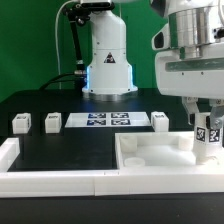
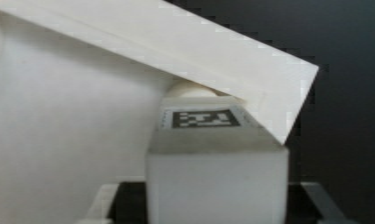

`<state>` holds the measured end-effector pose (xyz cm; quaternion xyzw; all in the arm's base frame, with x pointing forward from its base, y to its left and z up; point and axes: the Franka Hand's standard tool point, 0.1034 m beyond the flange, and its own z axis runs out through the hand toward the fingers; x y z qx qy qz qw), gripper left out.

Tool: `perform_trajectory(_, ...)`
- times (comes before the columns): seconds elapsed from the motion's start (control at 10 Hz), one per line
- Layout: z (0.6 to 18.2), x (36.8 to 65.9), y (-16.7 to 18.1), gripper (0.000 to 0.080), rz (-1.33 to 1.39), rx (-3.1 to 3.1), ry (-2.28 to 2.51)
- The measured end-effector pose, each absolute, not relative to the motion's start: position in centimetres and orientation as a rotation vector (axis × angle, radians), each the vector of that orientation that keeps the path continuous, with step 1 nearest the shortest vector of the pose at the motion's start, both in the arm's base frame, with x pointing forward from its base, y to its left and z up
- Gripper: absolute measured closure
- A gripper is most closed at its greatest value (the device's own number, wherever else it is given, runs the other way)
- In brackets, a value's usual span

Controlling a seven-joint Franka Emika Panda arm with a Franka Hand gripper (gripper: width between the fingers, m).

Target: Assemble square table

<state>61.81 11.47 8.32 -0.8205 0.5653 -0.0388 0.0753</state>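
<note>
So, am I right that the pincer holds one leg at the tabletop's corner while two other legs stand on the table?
Not quite: the exterior view shows three other legs, not two; the pincer does hold one leg at the tabletop's corner.

The arm's base (image 1: 108, 50) is a glossy white, rounded column that narrows toward its top. On its front sits a black triangular marking (image 1: 110, 72). A ring of blue light (image 1: 88, 77) glows around its foot, brightest at eight o'clock. Black cables (image 1: 70, 40) loop down beside the column at nine o'clock, below a dark joint (image 1: 85, 10) at eleven o'clock. The wrist (image 1: 195, 25) is a white cylinder with a grey band. At its six o'clock comes a boxy white hand housing (image 1: 192, 72). The gripper (image 1: 207, 118) has short, light grey fingers (image 1: 190, 107).
</note>
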Motion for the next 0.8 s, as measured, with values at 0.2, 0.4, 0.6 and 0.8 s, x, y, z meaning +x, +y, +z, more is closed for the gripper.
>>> perform_trajectory(0.2, 8.31, 61.8, 11.51, 0.0343, -0.123, -2.511, 1.624)
perform_trajectory(0.4, 8.36, 61.87, 11.44, 0.022, -0.139, -2.609, 1.472)
perform_trajectory(0.6, 8.41, 61.89, 11.72, 0.0154, -0.161, -2.757, 1.197)
perform_trajectory(0.8, 8.59, 62.13, 12.14, 0.0151, -0.178, -2.851, 0.967)
